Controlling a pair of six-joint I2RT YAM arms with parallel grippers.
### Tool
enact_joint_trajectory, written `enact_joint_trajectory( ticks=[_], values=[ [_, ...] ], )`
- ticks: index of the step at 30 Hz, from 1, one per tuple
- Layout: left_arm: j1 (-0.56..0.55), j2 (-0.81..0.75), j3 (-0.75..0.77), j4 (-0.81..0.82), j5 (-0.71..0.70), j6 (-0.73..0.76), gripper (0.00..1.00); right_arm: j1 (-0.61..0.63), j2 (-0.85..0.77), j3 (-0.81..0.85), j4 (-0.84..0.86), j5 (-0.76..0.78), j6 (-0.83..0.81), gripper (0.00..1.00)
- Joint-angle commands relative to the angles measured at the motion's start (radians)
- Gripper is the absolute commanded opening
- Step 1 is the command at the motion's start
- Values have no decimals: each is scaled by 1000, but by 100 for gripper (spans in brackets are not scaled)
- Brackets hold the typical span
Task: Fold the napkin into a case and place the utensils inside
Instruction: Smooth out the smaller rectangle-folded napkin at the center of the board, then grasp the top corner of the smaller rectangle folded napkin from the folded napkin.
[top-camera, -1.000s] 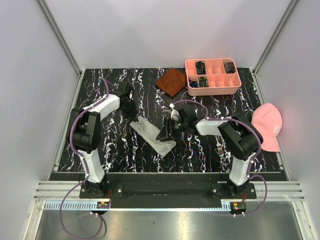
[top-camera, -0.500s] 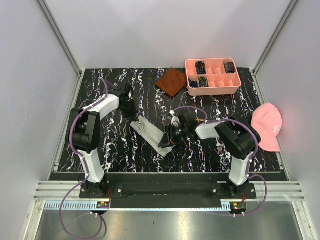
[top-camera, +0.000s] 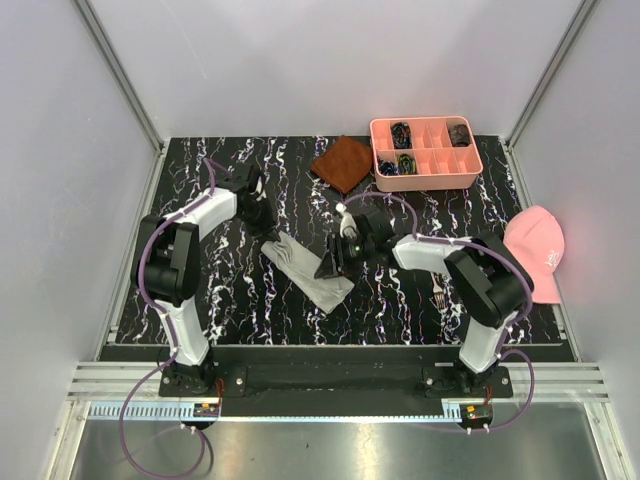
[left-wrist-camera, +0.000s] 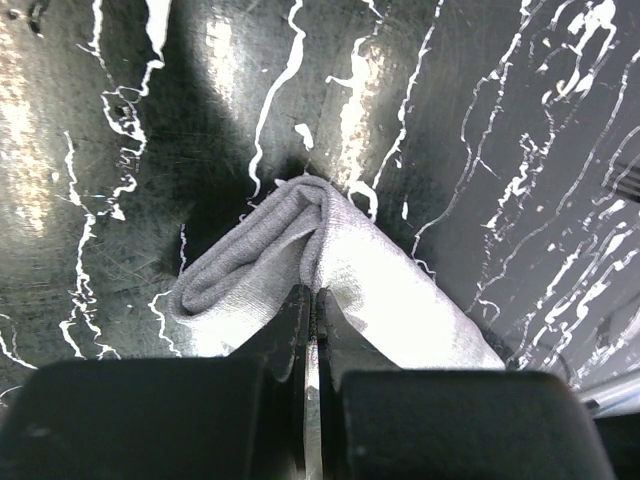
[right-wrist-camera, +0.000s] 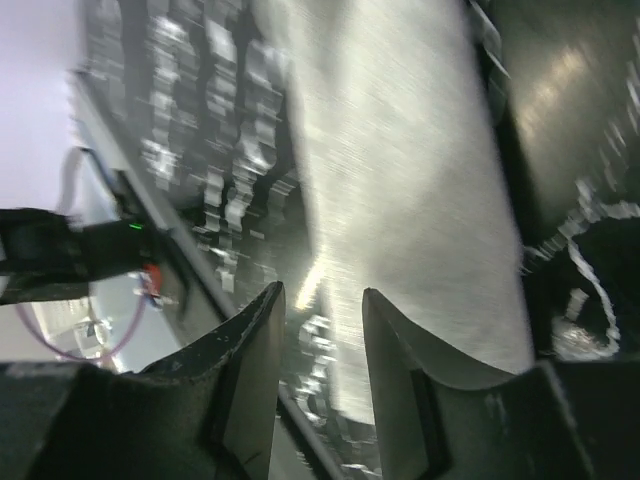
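The napkin (top-camera: 305, 268) lies folded into a narrow grey strip, slanting from upper left to lower right on the marble table. My left gripper (top-camera: 264, 224) is shut on its far left end; in the left wrist view the jaws (left-wrist-camera: 312, 292) pinch a raised fold of the napkin (left-wrist-camera: 400, 290). My right gripper (top-camera: 334, 262) hovers over the strip's right part. In the blurred right wrist view it (right-wrist-camera: 322, 298) stands open, with nothing between the fingers and the napkin (right-wrist-camera: 400, 170) below. A silver fork (top-camera: 440, 295) lies by the right arm.
A rust-brown cloth (top-camera: 343, 162) and a pink compartment tray (top-camera: 470, 172) sit at the back. A pink cap (top-camera: 535, 255) lies over the table's right edge. White walls enclose the table on three sides.
My right gripper dipped toward the strip's near end, then came back up and away; its view is blurred by motion. The left gripper kept its hold and place.
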Motion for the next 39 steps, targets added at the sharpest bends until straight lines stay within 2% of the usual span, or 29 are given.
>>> enact_joint_trajectory(
  ticks=[1,4,8,14,20,22,26,32,37,39],
  values=[
    [17,-32,1,33,69,16,0,3,96,-94,81,29,-33,45],
    [23,-45,-4,35,79,14,0,6,113,-71,48,43,-62,42],
    [27,-54,-7,36,116,11,0,6,44,11,-12,82,-94,41],
    [27,-69,-24,47,155,-7,0,6,56,207,-97,100,-169,54],
    [31,-77,-38,52,161,-13,0,11,182,376,-60,11,-184,62],
    [34,-81,-41,55,165,-18,0,19,203,395,8,-4,-188,66],
    [42,-89,-59,72,184,-36,0,29,278,435,43,-26,-211,66],
    [57,-86,-78,113,233,-67,0,40,317,429,115,-33,-237,60],
    [65,-78,-87,131,271,-89,0,48,337,429,130,-35,-266,59],
    [73,-80,-91,142,283,-101,0,55,347,443,120,-38,-267,54]
  ],
)
